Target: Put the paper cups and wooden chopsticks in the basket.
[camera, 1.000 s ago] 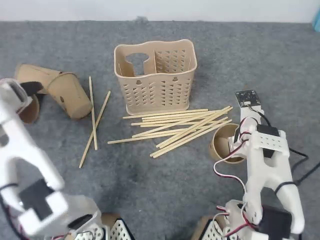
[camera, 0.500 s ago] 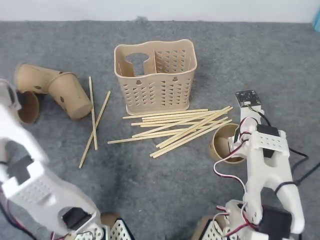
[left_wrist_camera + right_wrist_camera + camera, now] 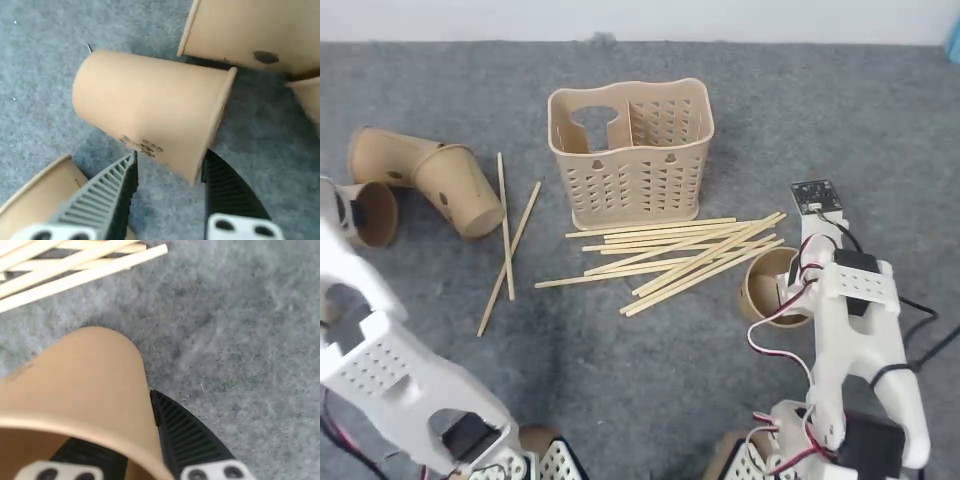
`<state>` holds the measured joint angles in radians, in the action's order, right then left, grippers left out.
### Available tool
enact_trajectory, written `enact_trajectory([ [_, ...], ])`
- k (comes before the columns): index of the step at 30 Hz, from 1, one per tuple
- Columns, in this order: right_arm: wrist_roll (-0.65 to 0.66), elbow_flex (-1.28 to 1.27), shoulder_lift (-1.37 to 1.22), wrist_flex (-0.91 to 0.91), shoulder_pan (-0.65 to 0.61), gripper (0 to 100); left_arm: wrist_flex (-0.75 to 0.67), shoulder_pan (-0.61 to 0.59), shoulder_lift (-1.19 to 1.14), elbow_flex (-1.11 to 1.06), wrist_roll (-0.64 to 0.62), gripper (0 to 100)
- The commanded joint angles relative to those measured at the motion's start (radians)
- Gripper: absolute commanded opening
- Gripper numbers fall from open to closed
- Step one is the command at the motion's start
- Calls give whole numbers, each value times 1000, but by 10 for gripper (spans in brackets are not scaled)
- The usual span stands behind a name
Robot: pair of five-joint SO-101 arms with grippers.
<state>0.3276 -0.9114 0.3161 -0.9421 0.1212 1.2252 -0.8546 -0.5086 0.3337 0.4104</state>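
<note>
Over at the left side of the grey mat (image 3: 620,380), the overhead camera shows a cluster of cups (image 3: 460,190), three of them tipped over and close together. Two loose chopsticks (image 3: 506,230) lie just beside them. From up there you cannot judge the left gripper (image 3: 170,157), but its own camera settles it. The fingers are spread apart, one on each side of the rim end of a lying cup (image 3: 150,115). That cup is plain brown paper with a few dark specks near the rim, and its base points away. Whether the fingers touch it I cannot tell. Other cups crowd the edges of that close view.

The basket (image 3: 630,185) stands upright in the middle, beige plastic with slotted walls and a divider. In front of it lies the pile of chopsticks (image 3: 670,255), pale wood, fanned out flat on the mat. At the pile's right end sits the held cup (image 3: 765,285), its mouth open to the overhead camera. The right wrist camera adds what the overhead hides: the right gripper (image 3: 135,415) is clamped on that cup's wall. One black finger is outside and the other is inside the mouth.
</note>
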Motion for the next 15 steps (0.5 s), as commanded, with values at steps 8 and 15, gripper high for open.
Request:
enact_trajectory([
  [8, 14, -15, 2, 5, 1, 8, -83, -8, -6, 45, 3, 62],
  [15, 14, -15, 2, 5, 2, 8, -77, -8, 25, 47, -26, 14],
])
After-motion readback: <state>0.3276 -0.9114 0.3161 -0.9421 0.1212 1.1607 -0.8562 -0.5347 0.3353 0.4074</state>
